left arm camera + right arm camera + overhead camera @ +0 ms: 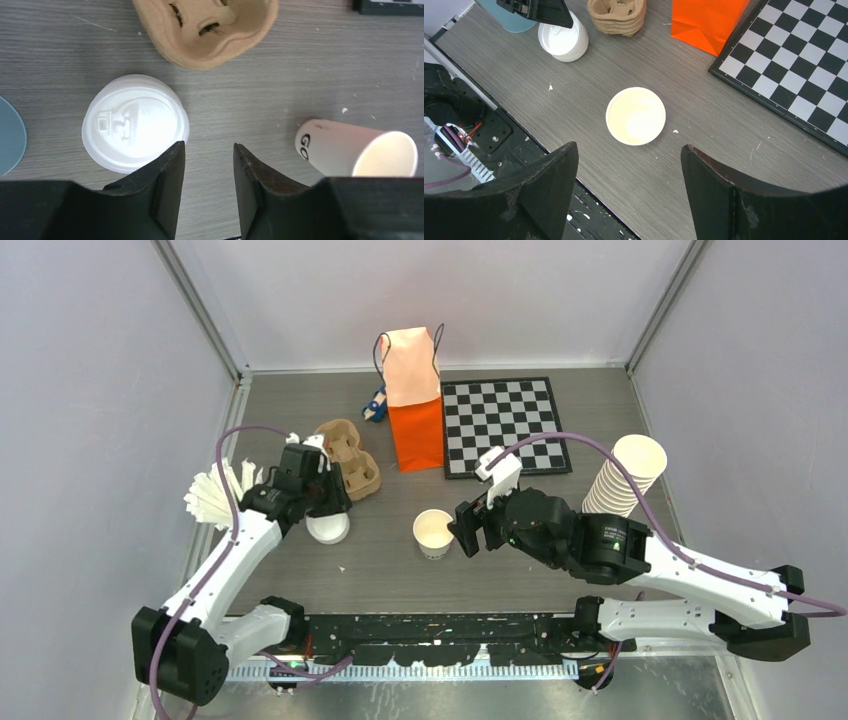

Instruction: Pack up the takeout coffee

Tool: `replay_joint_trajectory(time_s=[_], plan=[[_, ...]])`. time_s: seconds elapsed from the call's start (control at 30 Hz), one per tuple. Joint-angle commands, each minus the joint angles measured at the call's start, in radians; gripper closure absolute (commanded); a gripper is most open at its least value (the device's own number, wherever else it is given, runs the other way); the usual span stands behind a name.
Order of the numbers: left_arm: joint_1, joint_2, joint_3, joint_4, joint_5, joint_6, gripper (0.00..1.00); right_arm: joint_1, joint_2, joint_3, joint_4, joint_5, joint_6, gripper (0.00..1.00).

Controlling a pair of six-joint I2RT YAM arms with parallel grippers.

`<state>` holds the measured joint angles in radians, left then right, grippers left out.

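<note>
Arms (235, 560) angled down, left end effector (209, 145) narrow beside lids (135, 122), right end effector (629, 146) wide

Bare table (385, 565) between the lid stack (328, 528) and the open cup (433, 533), room to pass there. My right gripper (629, 150) has the cup ahead with free table on both sides. Farther off, orange bag (415, 410) and chessboard (505, 425) block the way. My left gripper (209, 146) is tighter: lids just beside one finger, cup carrier (205, 30) close ahead.
</note>
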<state>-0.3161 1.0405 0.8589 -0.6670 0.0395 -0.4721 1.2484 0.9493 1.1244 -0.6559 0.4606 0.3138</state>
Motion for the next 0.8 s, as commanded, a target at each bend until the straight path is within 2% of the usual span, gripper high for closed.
replay_joint_trajectory(time_s=[0.0,0.3,0.77], plan=[[-0.003,0.041,-0.039,0.108,-0.088,-0.042,0.58,0.006,-0.018,0.03,0.012,-0.009,-0.016,0.21],[-0.004,0.141,-0.082,0.243,-0.114,-0.037,0.67,0.006,-0.033,0.009,-0.007,-0.011,-0.017,0.21],[-0.003,0.229,-0.103,0.259,-0.158,-0.035,0.71,0.006,-0.075,-0.017,-0.018,0.02,-0.023,0.21]])
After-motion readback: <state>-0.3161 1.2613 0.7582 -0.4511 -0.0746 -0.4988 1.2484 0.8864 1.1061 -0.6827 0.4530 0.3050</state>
